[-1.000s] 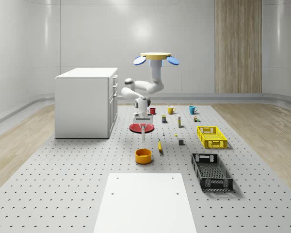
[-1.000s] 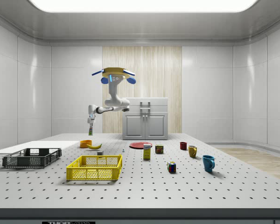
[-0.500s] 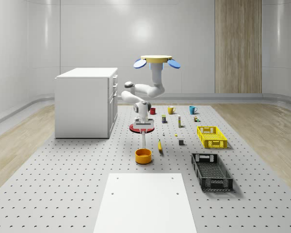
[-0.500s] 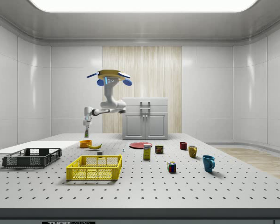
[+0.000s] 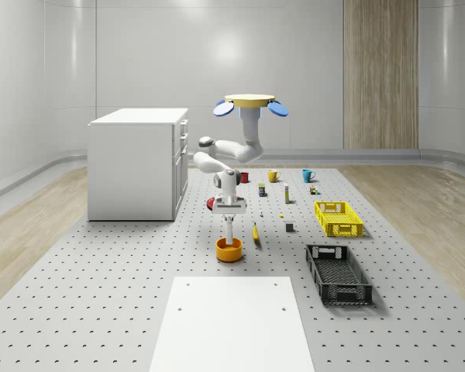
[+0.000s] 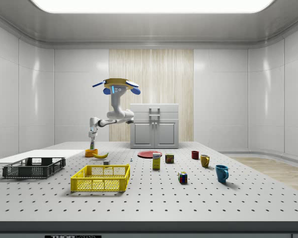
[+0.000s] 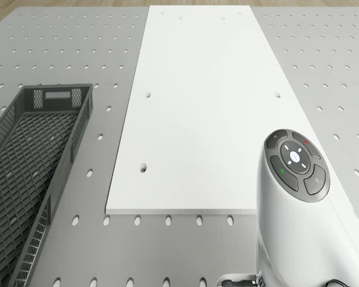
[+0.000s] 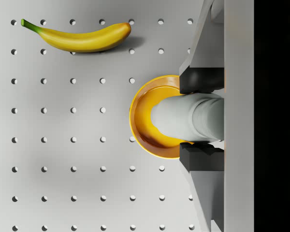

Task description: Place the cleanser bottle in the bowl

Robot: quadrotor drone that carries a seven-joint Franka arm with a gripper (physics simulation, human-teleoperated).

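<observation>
cleanser bottle gripped in hand over bowl; banana beside; drone hovers above.

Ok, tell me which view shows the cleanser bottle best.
The wrist view: the cleanser bottle is seen end-on, clamped between the dark fingers, directly above the orange bowl. In the whole-scene view it is a thin pale shape hanging over the bowl; in the side view only a sliver under the gripper.
</observation>
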